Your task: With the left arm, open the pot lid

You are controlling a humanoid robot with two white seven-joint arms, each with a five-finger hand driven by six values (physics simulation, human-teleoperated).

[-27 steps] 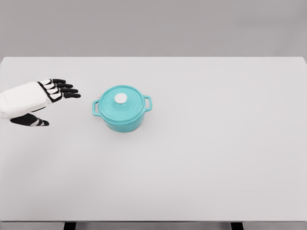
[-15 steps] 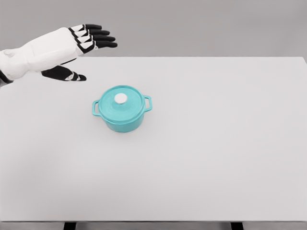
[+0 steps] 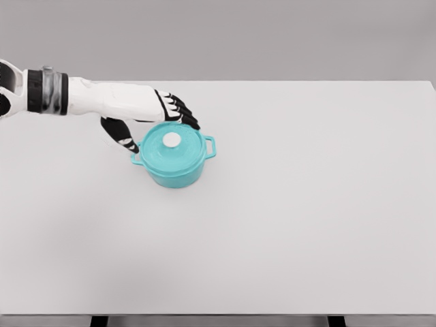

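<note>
a: where does the teal pot [image 3: 174,163] sit?

b: on the white worktop [image 3: 306,204], left of the frame's middle and a little above it. its lid [image 3: 171,144] is on, level, with a small white knob [image 3: 171,139] at the centre. one side handle [image 3: 210,146] sticks out to the right; the other, at the left, is partly hidden behind the thumb.

a: and the left hand [image 3: 146,112]?

b: its white arm comes in from the upper left edge of the frame, with a grey band well back from the hand. the hand is over the upper left part of the pot. the black fingers [image 3: 180,112] are loosely spread, curving down over the far rim of the lid, and the thumb [image 3: 121,135] hangs down just beside the pot's left side.

a: is it gripping anything?

b: no, the fingers look released, closed on nothing. whether the fingertips touch the lid cannot be told from this angle. the knob is apart from them.
</note>
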